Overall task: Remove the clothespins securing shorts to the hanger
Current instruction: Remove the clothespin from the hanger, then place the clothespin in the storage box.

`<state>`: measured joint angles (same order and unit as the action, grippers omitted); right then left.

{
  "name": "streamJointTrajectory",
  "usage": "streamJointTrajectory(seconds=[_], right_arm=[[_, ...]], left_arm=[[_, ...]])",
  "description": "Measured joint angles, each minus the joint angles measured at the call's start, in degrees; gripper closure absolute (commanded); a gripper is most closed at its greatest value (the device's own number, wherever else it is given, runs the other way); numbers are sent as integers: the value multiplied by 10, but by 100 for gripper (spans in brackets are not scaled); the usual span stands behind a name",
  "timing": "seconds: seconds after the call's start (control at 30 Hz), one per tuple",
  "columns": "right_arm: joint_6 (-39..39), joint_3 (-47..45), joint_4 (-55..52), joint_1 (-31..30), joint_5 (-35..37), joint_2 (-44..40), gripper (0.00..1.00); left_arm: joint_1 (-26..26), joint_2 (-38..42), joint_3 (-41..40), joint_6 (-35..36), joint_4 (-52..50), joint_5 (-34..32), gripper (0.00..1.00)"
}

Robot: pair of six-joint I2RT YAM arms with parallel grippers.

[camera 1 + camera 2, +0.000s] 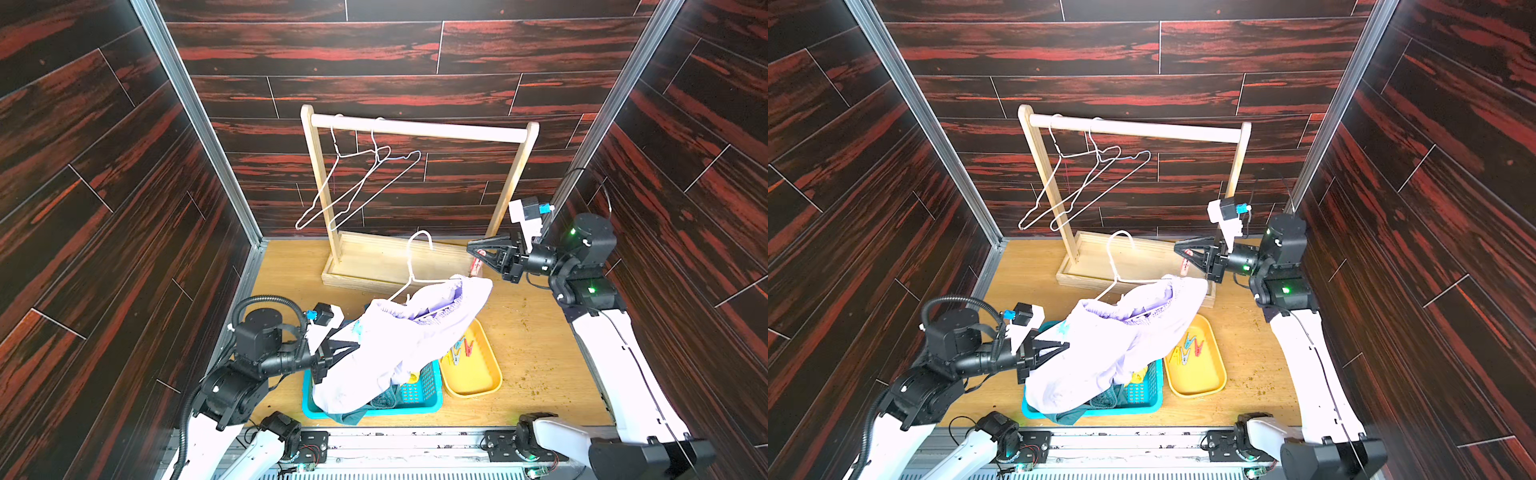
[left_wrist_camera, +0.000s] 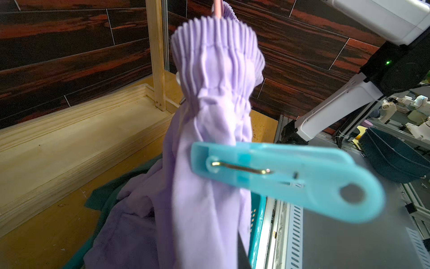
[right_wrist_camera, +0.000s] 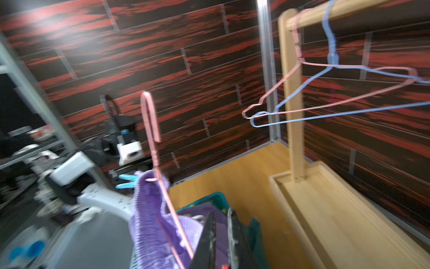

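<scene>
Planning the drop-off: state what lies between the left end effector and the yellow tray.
The lavender shorts, draped over the teal basket, fill the stretch from left end effector to yellow tray, in both top views.

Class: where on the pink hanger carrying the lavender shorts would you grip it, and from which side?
Probably the neck of the hanger, just under the hook, coming from above on the rack side. It stands bare above the shorts, whose waistband bunches over the lower wire, so there is wire free to pinch there.
</scene>
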<state>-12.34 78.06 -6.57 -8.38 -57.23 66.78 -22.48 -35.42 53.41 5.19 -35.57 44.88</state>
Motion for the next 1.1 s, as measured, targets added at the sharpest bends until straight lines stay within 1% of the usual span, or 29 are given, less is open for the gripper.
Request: streamJointTrajectory(seconds=[0.2, 0.37, 0.53, 0.9, 1.1], right_arm=[[-4, -60, 1, 0, 125, -104, 100], [-3, -90, -6, 0, 199, -166, 100], [1, -111, -28, 0, 245, -190, 100], [-6, -242, -31, 0, 355, -283, 100], [-9, -284, -22, 0, 391, -307, 100]], left_arm=[[0, 23, -17, -16, 19, -16, 100], [0, 30, -20, -22, 24, -25, 100], [0, 32, -20, -22, 24, -34, 100], [0, 44, -20, -20, 23, -55, 100], [0, 43, -20, -17, 21, -59, 100]])
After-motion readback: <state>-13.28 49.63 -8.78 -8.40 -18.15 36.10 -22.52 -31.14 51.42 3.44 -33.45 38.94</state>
